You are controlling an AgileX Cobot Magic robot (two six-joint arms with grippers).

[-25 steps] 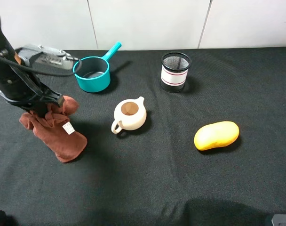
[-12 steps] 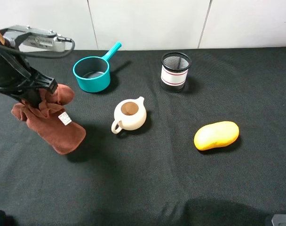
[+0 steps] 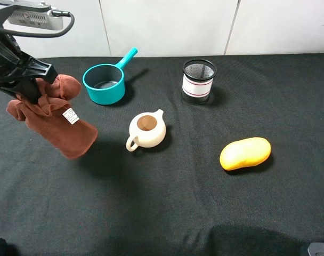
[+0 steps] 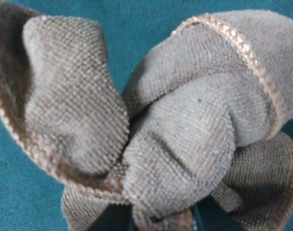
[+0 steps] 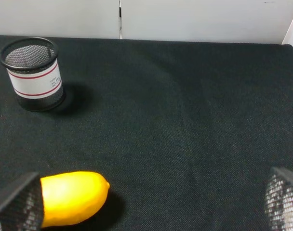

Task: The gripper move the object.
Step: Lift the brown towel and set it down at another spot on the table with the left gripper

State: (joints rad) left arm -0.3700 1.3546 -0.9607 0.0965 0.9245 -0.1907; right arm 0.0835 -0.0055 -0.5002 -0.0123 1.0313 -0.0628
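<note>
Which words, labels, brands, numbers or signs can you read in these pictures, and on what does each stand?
White tag on the brown towel: dark marks, too small to read.
Mesh pen holder: red stripes on white, no words.
No other writing shows in any view.

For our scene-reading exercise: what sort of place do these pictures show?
Probably a robot test bench: a black-clothed table, unrelated props like teapot and mango, and the left gripper holding a brown towel.
</note>
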